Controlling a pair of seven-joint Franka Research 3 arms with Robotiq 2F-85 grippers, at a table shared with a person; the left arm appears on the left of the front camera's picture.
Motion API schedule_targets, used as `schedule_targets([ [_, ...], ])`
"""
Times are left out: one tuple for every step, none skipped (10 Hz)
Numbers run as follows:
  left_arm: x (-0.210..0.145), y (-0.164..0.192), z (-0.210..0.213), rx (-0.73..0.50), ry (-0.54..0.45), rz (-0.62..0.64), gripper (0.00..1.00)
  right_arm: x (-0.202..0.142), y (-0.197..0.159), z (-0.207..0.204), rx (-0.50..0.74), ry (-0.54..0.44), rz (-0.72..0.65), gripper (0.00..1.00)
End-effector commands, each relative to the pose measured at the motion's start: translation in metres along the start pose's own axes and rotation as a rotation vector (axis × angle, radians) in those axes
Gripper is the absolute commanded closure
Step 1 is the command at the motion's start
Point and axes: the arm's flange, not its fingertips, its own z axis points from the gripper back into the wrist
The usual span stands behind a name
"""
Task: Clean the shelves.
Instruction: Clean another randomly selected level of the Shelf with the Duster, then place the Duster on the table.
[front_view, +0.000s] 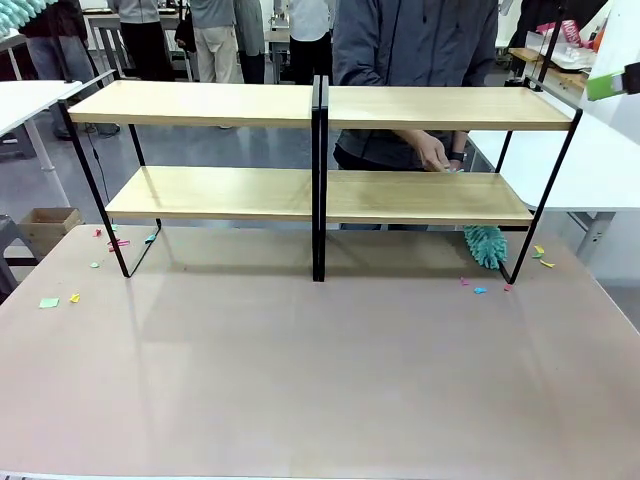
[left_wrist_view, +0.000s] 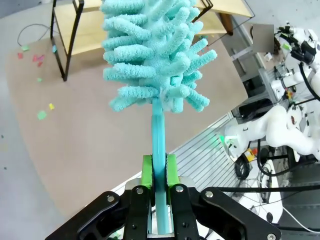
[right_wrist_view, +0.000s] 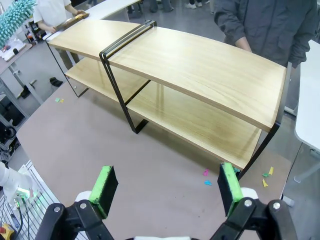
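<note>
Shelf-hidden duster (front_view: 487, 246) handle

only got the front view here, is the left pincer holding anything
Observer: Yes. The left pincer is shut on the handle of a teal duster, with the fluffy head pointing away from it.
Operator: ok and the right one, open or shut
Observer: The right pincer is open, with nothing between its green pads.
Operator: where's it aimed
Observer: It is above the table, looking at the front of the shelves.
</note>
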Motion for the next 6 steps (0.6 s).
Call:
schedule_targets([
  [-0.0017,-0.0007,0.0008,-0.014,-0.007,-0.011,0.88,-0.0015,-0.0013,-0.0002,0.004,0.000,0.004,0.00],
  [-0.0017,-0.0007,0.0008,-0.014,-0.007,-0.011,0.88,-0.0015,-0.0013,-0.0002,0.004,0.000,0.004,0.00],
  [-0.0017,-0.0007,0.0008,-0.014,-0.007,-0.011,0.88,-0.0015,-0.0013,-0.0002,0.004,0.000,0.004,0.00],
  [-0.0017,-0.0007,0.0008,-0.014,-0.007,-0.011,0.88,-0.0015,-0.0013,-0.0002,0.004,0.000,0.004,0.00],
  [-0.0017,-0.0007,0.0008,-0.014,-0.007,-0.011,0.88,-0.0015,-0.0013,-0.0002,0.004,0.000,0.004,0.00],
  [-0.0017,-0.0007,0.0008,-0.014,-0.007,-0.011,0.88,-0.0015,-0.0013,-0.0002,0.004,0.000,0.004,0.00],
])
